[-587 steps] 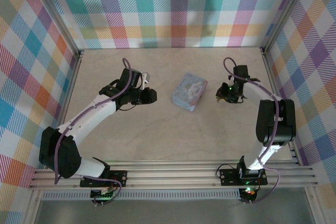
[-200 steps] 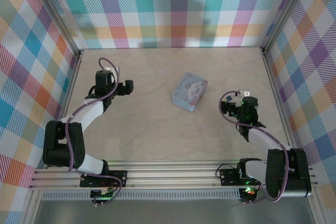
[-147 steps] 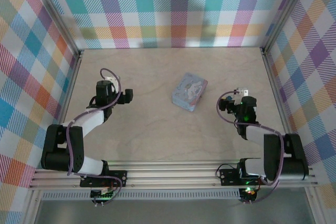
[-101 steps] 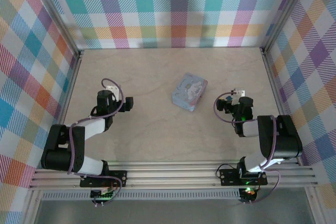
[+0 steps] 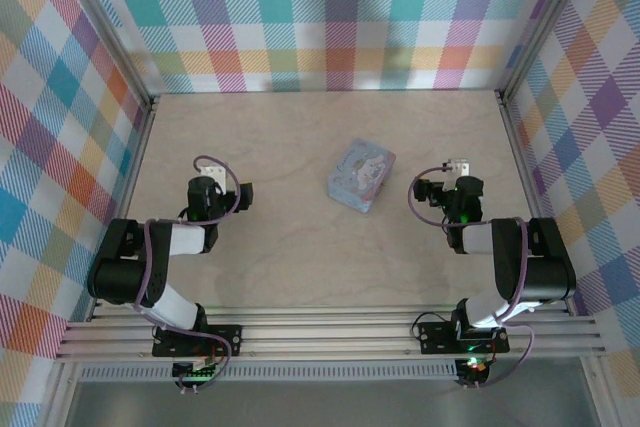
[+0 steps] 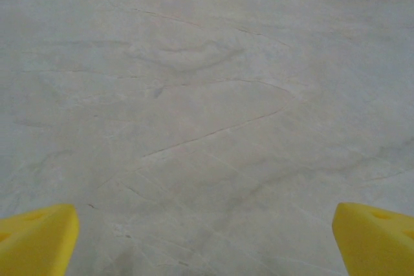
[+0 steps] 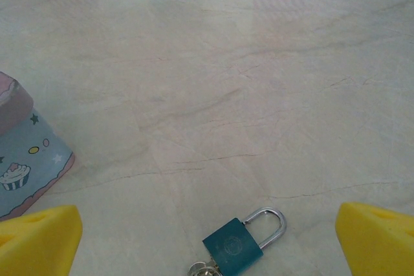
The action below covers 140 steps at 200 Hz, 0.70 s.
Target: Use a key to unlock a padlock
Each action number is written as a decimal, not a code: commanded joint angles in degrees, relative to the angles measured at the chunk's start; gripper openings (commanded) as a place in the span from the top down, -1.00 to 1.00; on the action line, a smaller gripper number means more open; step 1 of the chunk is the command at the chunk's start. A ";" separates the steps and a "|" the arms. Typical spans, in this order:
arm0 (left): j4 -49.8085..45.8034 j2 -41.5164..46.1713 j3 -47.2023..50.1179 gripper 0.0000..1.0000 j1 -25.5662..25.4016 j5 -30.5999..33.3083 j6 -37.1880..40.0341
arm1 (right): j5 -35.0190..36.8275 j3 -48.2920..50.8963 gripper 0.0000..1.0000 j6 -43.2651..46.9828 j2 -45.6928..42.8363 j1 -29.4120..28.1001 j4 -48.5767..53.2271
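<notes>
The padlock [image 7: 234,248], teal-bodied with a silver shackle, lies flat on the table in the right wrist view. It sits low between the yellow fingertips [image 7: 39,240], touching neither. A silver key [image 7: 206,269] pokes from its lower end at the frame's bottom edge. My right gripper [image 7: 208,240] is open and holds nothing; in the top view it [image 5: 432,192] hangs low at the right. The left gripper [image 6: 207,240] is open over bare tabletop, and in the top view it [image 5: 238,197] sits at the left.
A pale blue cartoon-printed tin [image 5: 361,175] stands mid-table between the two arms, and its corner [image 7: 19,159] shows left of the padlock. Plaid walls close in the back and both sides. An aluminium rail [image 5: 330,332] runs along the near edge.
Both arms have folded back toward their bases, away from the tin. The grippers have opened wider. The tin has not moved.
</notes>
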<state>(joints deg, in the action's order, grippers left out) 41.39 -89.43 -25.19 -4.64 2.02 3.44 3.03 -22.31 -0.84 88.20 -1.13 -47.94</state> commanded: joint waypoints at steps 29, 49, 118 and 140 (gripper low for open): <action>4.64 -0.46 0.86 -1.00 0.95 1.85 -1.42 | 0.30 -0.55 -0.99 -0.74 -0.23 0.33 -1.01; 4.49 -0.31 0.84 -1.00 0.93 1.85 -1.42 | 0.36 -0.55 -0.99 -0.77 -0.23 0.25 -0.95; 4.43 -0.38 0.76 -1.00 0.95 1.77 -1.40 | 0.11 -0.99 -0.99 -0.57 0.04 0.16 -0.33; 4.51 -0.32 0.84 -1.00 0.95 1.86 -1.38 | 0.01 -0.63 -0.99 -0.57 -0.18 0.23 -0.99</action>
<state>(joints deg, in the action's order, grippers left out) 43.72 -89.65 -24.84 -4.60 3.16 2.57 3.03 -22.31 -0.84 88.20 -1.13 -47.92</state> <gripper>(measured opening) 0.998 0.996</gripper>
